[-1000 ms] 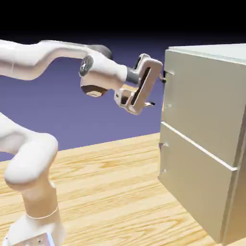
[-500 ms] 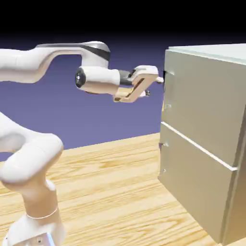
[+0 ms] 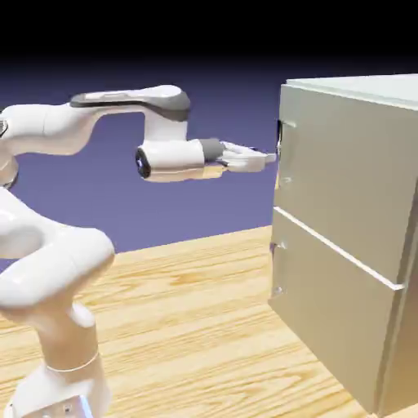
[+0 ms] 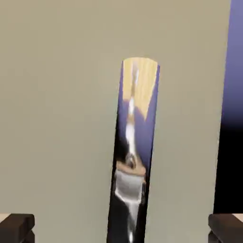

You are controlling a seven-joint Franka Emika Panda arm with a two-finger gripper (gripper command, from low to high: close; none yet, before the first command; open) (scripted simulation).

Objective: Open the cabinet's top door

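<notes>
1. Reaching level toward the cabinet (image 3: 351,229), the white arm (image 3: 106,122) points its gripper (image 3: 260,157) at the handle (image 4: 133,152) of the top door (image 3: 343,171), jaws spread wide and empty, so the fingers (image 4: 16,228) can pass either side of the shiny upright bar.
2. The door looks shut, flush above the shorter lower panel (image 3: 335,310), with the gripper just short of the handle.
3. A pale wooden bench (image 3: 196,326) carries both, before a plain blue-violet backdrop.
</notes>
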